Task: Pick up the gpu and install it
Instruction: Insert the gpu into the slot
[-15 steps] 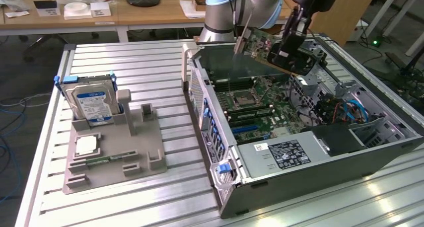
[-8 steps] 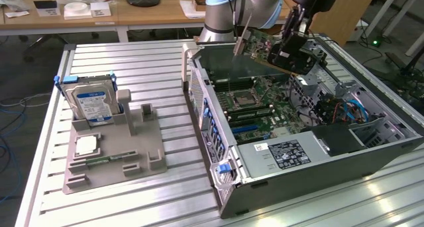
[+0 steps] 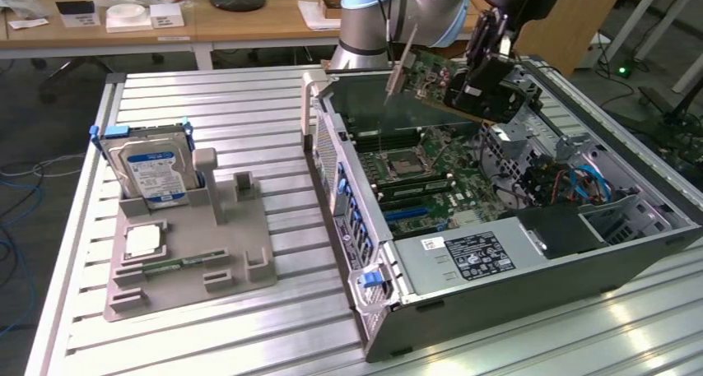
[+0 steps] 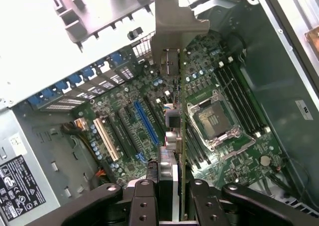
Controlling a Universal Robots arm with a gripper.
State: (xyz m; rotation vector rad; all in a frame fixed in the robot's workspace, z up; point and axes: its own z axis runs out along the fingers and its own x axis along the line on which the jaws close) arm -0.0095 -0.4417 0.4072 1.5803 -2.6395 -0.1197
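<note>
Card clamped in my gripper (image 3: pixel 483 84): the gpu (image 3: pixel 434 76) hangs in the upper middle of the exterior frame, above the open case (image 3: pixel 528 252), tilted, its metal bracket toward the frame's top left. In the wrist view my fingers (image 4: pixel 144 201) pinch the gpu (image 4: pixel 172 136) edge-on, its long axis running straight away from me, bracket at the far end. The blue slot (image 4: pixel 144 124) on the board (image 4: pixel 224 151) lies just beside the card's edge, toward the frame's left and well below it, running at a slight angle to the card
</note>
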